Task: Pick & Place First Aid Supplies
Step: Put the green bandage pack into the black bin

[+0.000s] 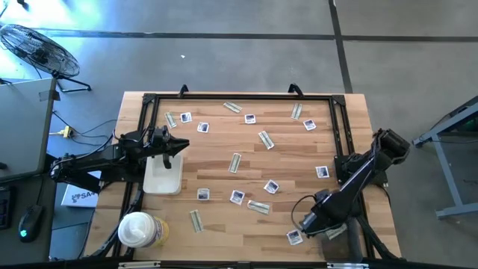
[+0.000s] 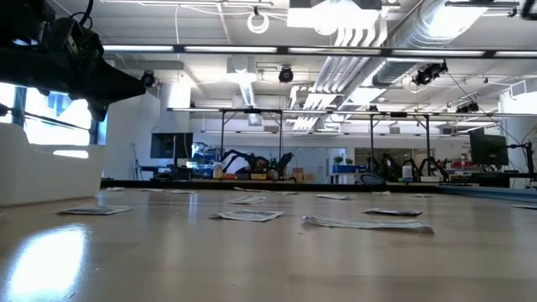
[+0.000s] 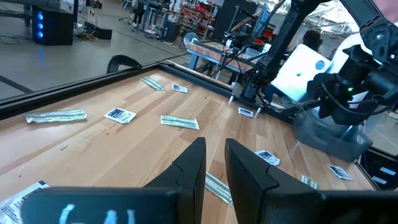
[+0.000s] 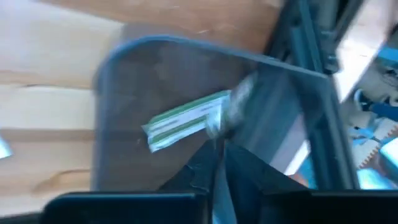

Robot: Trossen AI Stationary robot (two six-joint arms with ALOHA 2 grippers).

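Many small flat packets (image 1: 237,196) lie scattered over the wooden table (image 1: 224,224), square white ones and narrow pale green strips (image 1: 235,162), most well apart from one another. They look very light and thin (paper or foil, by my guess), limp, not stiff, and lying flush with the wood, so a claw would likely need to pinch one at an edge or drag it a little to get under it. At the near right corner the right gripper (image 1: 310,222) hangs over a dark bin (image 4: 155,124), and its wrist view shows more closely what the overhead view also shows: a green strip (image 4: 186,121) just beyond the fingertips inside that bin. The strip is blurred, and I cannot tell whether the jaws have parted or still pinch it. The left gripper (image 3: 214,165) waits over the white tray (image 1: 162,179) at the left, its fingers a narrow gap apart with nothing between them. Only the low view shows how flat the packets sit, while the overhead view alone gives the whole spread and the round tub (image 1: 138,229) near the left front.
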